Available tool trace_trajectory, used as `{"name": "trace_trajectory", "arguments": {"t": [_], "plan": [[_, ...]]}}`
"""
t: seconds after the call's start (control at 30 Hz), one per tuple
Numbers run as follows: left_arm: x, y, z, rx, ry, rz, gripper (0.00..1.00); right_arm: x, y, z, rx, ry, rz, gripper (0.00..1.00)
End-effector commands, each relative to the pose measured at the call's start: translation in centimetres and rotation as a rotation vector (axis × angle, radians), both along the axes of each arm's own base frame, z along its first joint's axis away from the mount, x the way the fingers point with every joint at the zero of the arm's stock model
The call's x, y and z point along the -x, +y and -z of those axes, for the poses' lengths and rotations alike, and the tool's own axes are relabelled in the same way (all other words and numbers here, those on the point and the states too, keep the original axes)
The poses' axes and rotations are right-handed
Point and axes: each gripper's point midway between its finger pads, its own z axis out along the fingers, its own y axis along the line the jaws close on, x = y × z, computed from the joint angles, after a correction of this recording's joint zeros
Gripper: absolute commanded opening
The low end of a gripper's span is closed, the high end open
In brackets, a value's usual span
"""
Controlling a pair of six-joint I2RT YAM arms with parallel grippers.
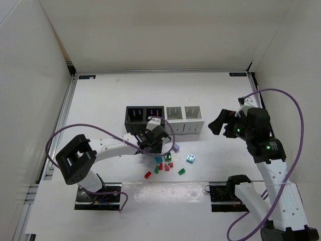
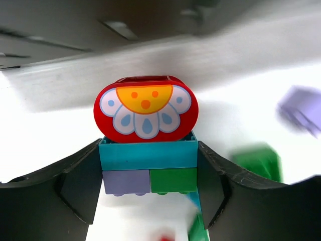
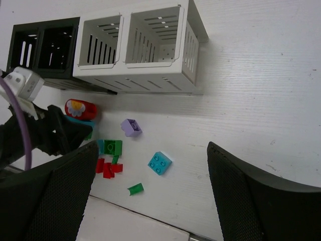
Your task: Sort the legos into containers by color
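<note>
A: Which step?
B: Pick-up; left end effector (image 2: 149, 173) clamps a lego stack (image 2: 148, 156), red flower piece (image 2: 145, 113) topmost, just before the black containers (image 1: 144, 116); right end effector (image 3: 153, 193) gapes wide, empty
A: Next?
B: Likely splitting its mixed colours first

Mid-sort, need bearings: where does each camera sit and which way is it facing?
Top external: above and behind the robot, looking down at the white table; both arms, left gripper and right gripper show.
Left wrist: low, facing down between its black fingers, which clamp a brick stack topped by a red flower-printed brick.
Right wrist: raised, tilted down at the white slotted bins and loose bricks; its open black fingers frame the bottom.
Shared: both wrist views show that red flower-printed brick.
</note>
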Motion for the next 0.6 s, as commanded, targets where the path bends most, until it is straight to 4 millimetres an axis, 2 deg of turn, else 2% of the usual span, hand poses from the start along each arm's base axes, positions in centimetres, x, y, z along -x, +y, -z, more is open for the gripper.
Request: {"name": "trace_trajectory", "arguments": {"t": [0.0, 0.07, 0.1, 0.13, 0.17, 0.2, 0.23, 0.27, 0.3, 0.4, 0.5, 0.53, 0.57], "plan": [[0.5, -2.5, -5.9, 0.072, -0.119, 0.138, 0.55, 0.5, 0.9, -1.2, -0.019, -0.035, -0.060, 0.90], [1.9, -3.6, -9.2, 0.114, -0.188, 0.267, 0.55, 1.1, 1.8, -1.5, -0.047, -0.033, -0.118, 0.90], [2.7, -4.0, -10.9, 0.125, -0.217, 0.385, 0.55, 1.3, 2.1, -1.8, -0.050, -0.039, -0.148, 0.90], [3.4, -4.3, -12.3, 0.154, -0.258, 0.456, 0.53, 2.1, 3.4, -2.3, -0.096, -0.032, -0.229, 0.90], [4.5, -4.9, -13.8, 0.243, -0.257, 0.503, 0.53, 2.4, 3.9, -2.7, -0.113, -0.035, -0.263, 0.90], [4.7, -5.2, -14.8, 0.246, -0.297, 0.582, 0.56, 2.5, 4.3, -3.0, -0.118, -0.053, -0.304, 0.90], [6.1, -5.5, -14.4, 0.283, -0.269, 0.656, 0.56, 2.8, 4.7, -3.3, -0.132, -0.054, -0.328, 0.90], [6.4, -5.8, -15.2, 0.317, -0.292, 0.687, 0.56, 3.3, 5.8, -3.3, -0.164, -0.035, -0.399, 0.90], [6.9, -5.4, -17.0, 0.348, -0.354, 0.739, 0.56, 4.1, 6.6, -3.8, -0.195, -0.035, -0.465, 0.90], [8.0, -5.1, -18.5, 0.386, -0.373, 0.806, 0.56, 5.6, 8.8, -4.5, -0.271, 0.015, -0.602, 0.90], [8.5, -4.9, -18.9, 0.353, -0.352, 0.852, 0.53, 7.0, 11.4, -5.5, -0.293, 0.032, -0.720, 0.90], [8.5, -5.0, -18.1, 0.324, -0.327, 0.865, 0.53, 7.2, 11.9, -5.8, -0.291, 0.022, -0.740, 0.90], [8.5, -5.1, -18.4, 0.328, -0.326, 0.872, 0.52, 7.1, 12.4, -6.8, -0.302, -0.008, -0.745, 0.90]]}}
